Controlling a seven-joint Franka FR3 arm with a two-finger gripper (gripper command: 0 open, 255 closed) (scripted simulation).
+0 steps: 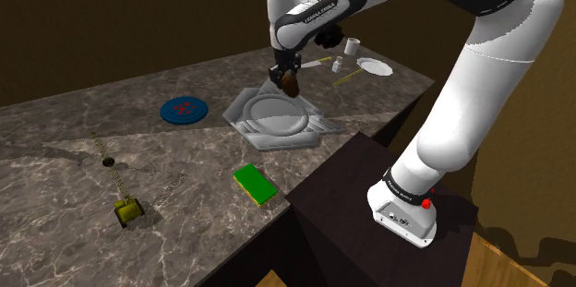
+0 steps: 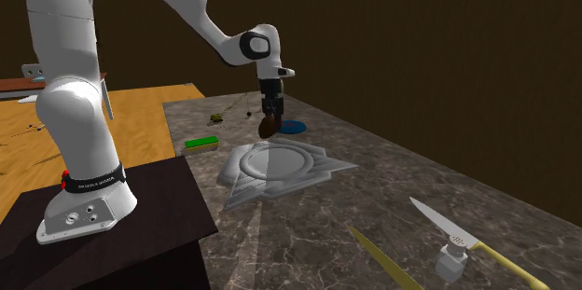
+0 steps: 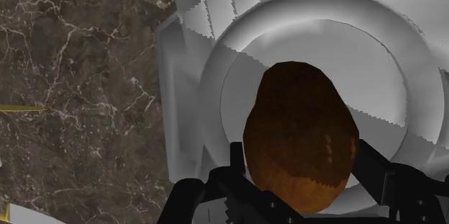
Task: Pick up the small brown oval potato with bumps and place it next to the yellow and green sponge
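A brown oval potato (image 3: 300, 137) hangs clasped between my black gripper's (image 3: 302, 168) fingers, lifted above a grey plate (image 3: 406, 78). In the shoulder view the gripper (image 1: 287, 83) holds the potato (image 1: 290, 86) over the far edge of the grey plate (image 1: 273, 117). The second exterior view has the potato (image 2: 269, 127) under the gripper (image 2: 270, 120), above the plate (image 2: 275, 165). The green and yellow sponge (image 1: 255, 185) lies near the counter's front edge, well short of the gripper; it is also in the second exterior view (image 2: 201, 143).
A blue disc (image 1: 184, 110) lies on the marble counter (image 1: 74, 156) beyond the plate. A small yellow-green toy (image 1: 128, 211) sits at the shoulder view's lower left. A knife (image 2: 466, 239), a small white jar (image 2: 452, 264) and a white dish (image 1: 375, 67) are at the counter's far end.
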